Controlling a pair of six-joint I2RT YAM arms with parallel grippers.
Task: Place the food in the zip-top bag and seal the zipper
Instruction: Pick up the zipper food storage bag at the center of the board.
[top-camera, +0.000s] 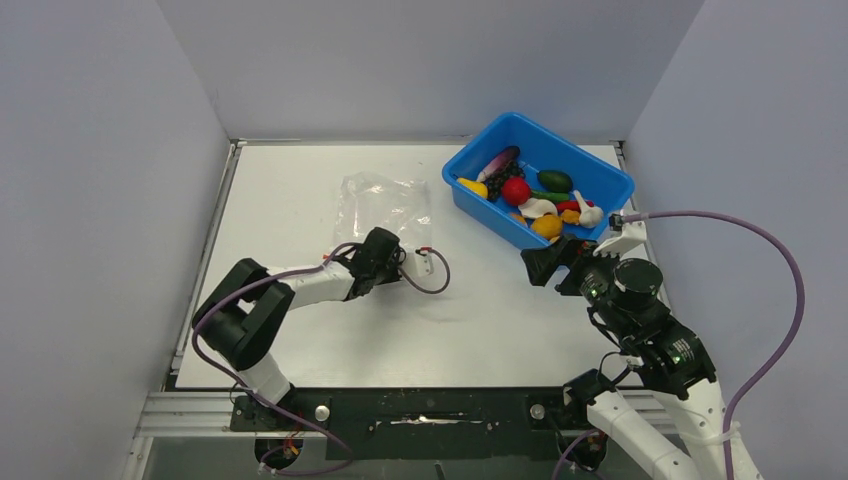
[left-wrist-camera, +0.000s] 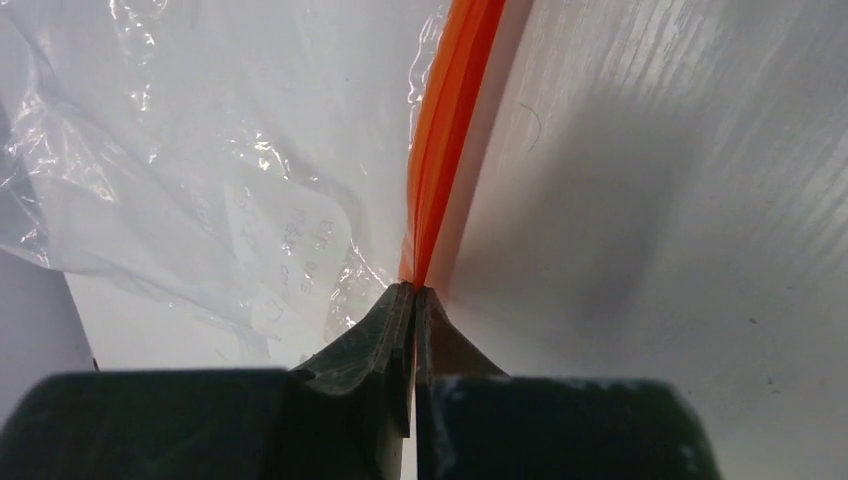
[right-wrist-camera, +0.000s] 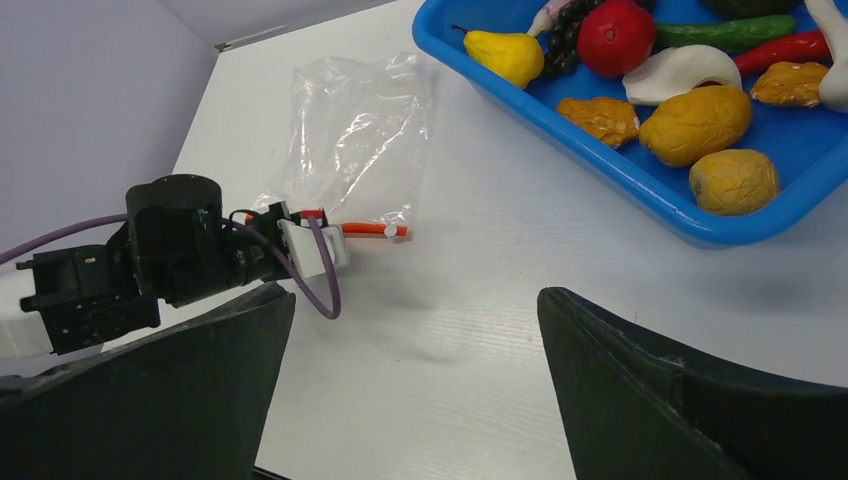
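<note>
- Right gripper (right-wrist-camera: 415, 300): jaws spread wide, holding nothing, over bare table (top-camera: 480, 320) just short of the blue tub (top-camera: 480, 212).
- Left gripper (left-wrist-camera: 415, 292): clenched on the zipper (left-wrist-camera: 445, 150); purple cable (top-camera: 437, 280) loops beside it.
- Zip-top bag (top-camera: 385, 205): flat, mid-table, apart from tub.
- Food (top-camera: 516, 190): inside tub, far right corner.

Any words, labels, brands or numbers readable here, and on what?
Nothing can be quoted.
On the zip-top bag, beside the zipper: a few lines of faint print, too blurred to read.
On the blue tub and the toy food: no text seen.
</note>
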